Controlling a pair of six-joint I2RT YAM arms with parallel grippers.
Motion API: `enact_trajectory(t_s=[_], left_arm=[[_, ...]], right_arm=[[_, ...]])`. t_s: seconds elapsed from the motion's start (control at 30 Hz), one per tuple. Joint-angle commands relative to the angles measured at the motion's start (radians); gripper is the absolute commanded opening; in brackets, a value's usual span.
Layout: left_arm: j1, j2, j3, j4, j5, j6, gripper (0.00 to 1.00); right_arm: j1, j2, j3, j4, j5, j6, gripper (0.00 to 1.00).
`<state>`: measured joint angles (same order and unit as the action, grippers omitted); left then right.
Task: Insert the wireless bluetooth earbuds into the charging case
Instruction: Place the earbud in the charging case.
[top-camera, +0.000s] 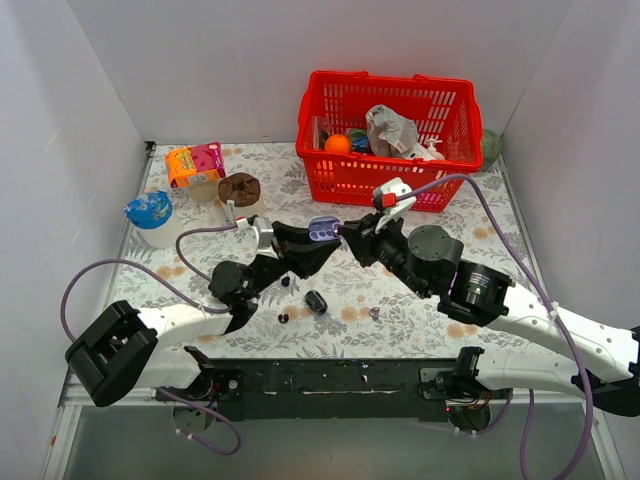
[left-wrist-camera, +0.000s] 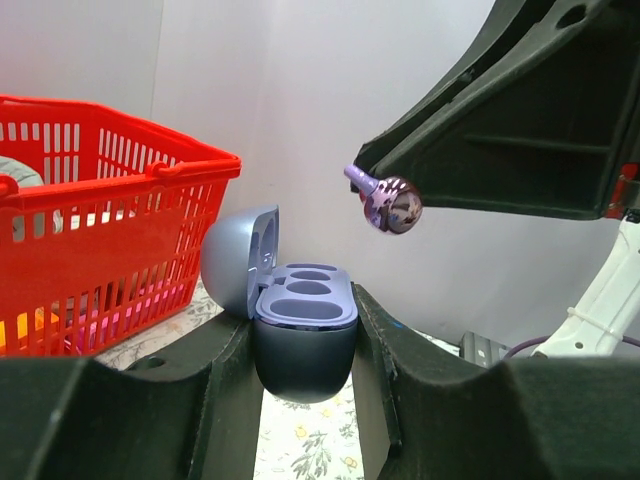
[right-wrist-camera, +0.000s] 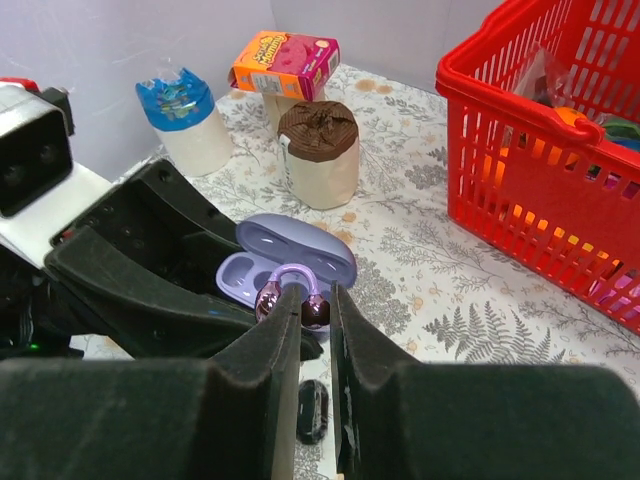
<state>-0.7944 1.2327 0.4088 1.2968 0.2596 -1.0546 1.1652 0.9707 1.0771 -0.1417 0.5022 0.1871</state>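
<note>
My left gripper (top-camera: 312, 243) is shut on the charging case (top-camera: 322, 230), a pale lavender pebble held above the table with its lid open. In the left wrist view (left-wrist-camera: 305, 335) the case (left-wrist-camera: 305, 300) sits between the fingers with its sockets empty. My right gripper (top-camera: 352, 240) is shut on one earbud, a shiny purple clip-shaped bud (right-wrist-camera: 290, 295), just above and beside the open case (right-wrist-camera: 290, 255). The bud (left-wrist-camera: 388, 203) hangs from the right fingertips (left-wrist-camera: 420, 165) over the case. In the right wrist view (right-wrist-camera: 315, 305) the jaws pinch one end of the bud. A small purple piece, most likely the second earbud, lies on the cloth below.
A stubby black piece (top-camera: 317, 301) and small dark bits (top-camera: 283, 318) lie on the floral cloth below the grippers. A red basket (top-camera: 390, 180) stands at the back right. An orange-pink box (top-camera: 195, 162), a brown-topped cup (top-camera: 239, 188) and a blue-lidded cup (top-camera: 150, 215) stand at the back left.
</note>
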Motion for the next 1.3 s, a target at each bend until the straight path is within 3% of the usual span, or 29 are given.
enact_trajectory(t_s=[0.0, 0.43, 1.27], left_arm=[[-0.002, 0.037, 0.036, 0.131, -0.01, -0.014, 0.0], [-0.011, 0.12, 0.045, 0.282, -0.045, -0.088, 0.0], [-0.051, 0.134, 0.119, 0.299, -0.033, -0.082, 0.0]], right_arm=[[0.017, 0.019, 0.02, 0.113, 0.025, -0.02, 0.01], [0.031, 0.066, -0.005, 0.133, 0.053, 0.034, 0.01], [0.031, 0.091, -0.026, 0.143, 0.139, 0.021, 0.01]])
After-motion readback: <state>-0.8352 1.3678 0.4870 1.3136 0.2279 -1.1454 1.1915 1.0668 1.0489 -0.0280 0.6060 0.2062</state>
